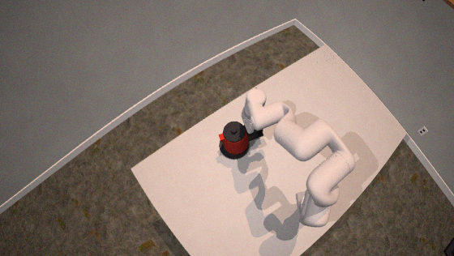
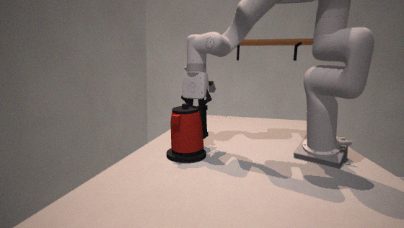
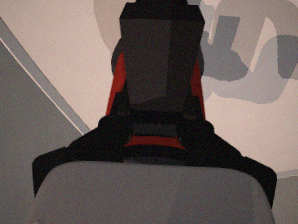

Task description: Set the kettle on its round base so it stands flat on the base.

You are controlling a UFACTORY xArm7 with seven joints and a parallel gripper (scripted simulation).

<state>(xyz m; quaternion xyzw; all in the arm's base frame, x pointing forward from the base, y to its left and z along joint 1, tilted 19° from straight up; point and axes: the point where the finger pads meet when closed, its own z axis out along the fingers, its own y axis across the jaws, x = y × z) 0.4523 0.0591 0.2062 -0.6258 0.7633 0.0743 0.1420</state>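
Red kettle (image 2: 186, 132), black lid, fingers (image 2: 204, 119) clamped

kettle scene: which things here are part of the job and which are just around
Part of the job:
- red kettle, standing on its base
- black round base
- kettle's black handle
- gripper, shut on the handle

Just around:
- wooden rail on the back wall
- wall outlet
- table
- arm's base plate
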